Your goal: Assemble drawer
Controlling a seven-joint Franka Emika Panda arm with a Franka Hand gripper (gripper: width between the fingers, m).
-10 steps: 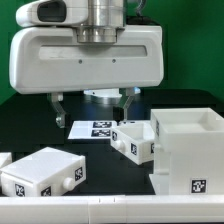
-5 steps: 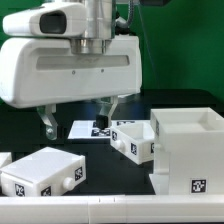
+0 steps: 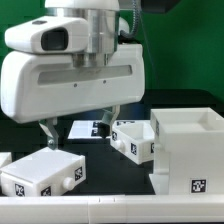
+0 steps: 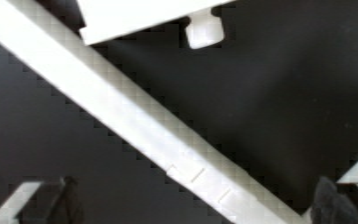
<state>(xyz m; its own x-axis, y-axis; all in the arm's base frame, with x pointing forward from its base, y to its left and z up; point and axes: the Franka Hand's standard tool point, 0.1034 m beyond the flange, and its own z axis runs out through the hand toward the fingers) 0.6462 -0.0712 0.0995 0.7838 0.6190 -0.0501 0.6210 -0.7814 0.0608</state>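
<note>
The marker board (image 3: pixel 80 129) lies flat on the black worktop (image 3: pixel 112 168), toward the far side and left of centre in the exterior view (its printed tags only partly show). A green wall (image 3: pixel 185 60) closes the scene behind. A pale strip (image 3: pixel 120 201) runs along the worktop's near edge.

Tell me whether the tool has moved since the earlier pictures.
Yes. The tool has shifted toward the exterior view's left, away from the housing.

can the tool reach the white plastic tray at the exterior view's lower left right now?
Probably yes. The tool hangs open near the white plastic tray, whose top is closed; the second white tray and the white cube-shaped housing sit apart at the exterior view's right.
</note>
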